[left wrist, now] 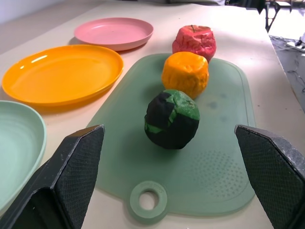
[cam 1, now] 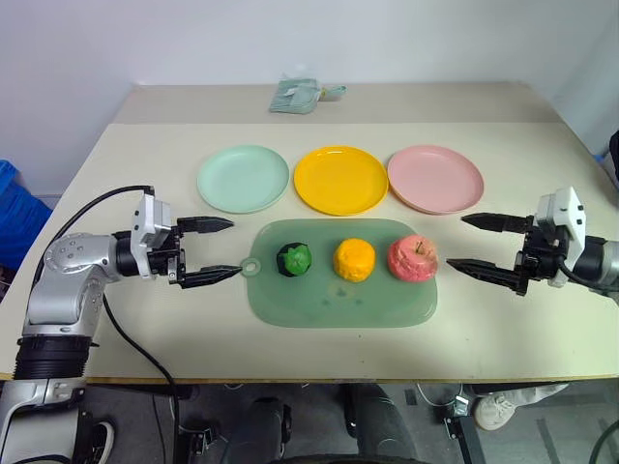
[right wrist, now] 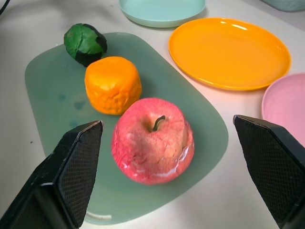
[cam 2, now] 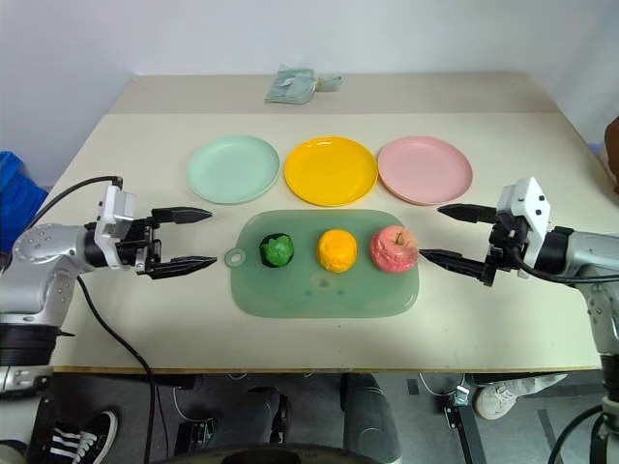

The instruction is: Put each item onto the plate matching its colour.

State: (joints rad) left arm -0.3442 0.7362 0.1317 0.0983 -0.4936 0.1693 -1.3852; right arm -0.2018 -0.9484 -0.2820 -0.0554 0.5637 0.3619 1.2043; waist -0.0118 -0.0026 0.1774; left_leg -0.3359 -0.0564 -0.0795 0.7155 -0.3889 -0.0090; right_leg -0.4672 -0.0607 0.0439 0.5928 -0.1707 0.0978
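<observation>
apple (right wrist: 153, 139): light, crinkly skin, likely slippery; you grip its sides at three and nine o'clock. both grippers (cam 1: 215, 249) (cam 1: 471, 242) spread apart, empty.

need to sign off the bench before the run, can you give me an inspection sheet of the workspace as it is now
surface: pale table, a seam across its far part
job's things: green-black fruit, orange fruit and pink apple in a row on the green mat; mint plate, yellow plate, pink plate beyond it, all bare
clutter: pale green cloth bundle at the far edge
grippers: left gripper and right gripper open, flanking the mat, holding nothing
cables: black cable looping from the left arm over the near edge
surroundings: white wall, blue object at left, shoes on the floor
</observation>
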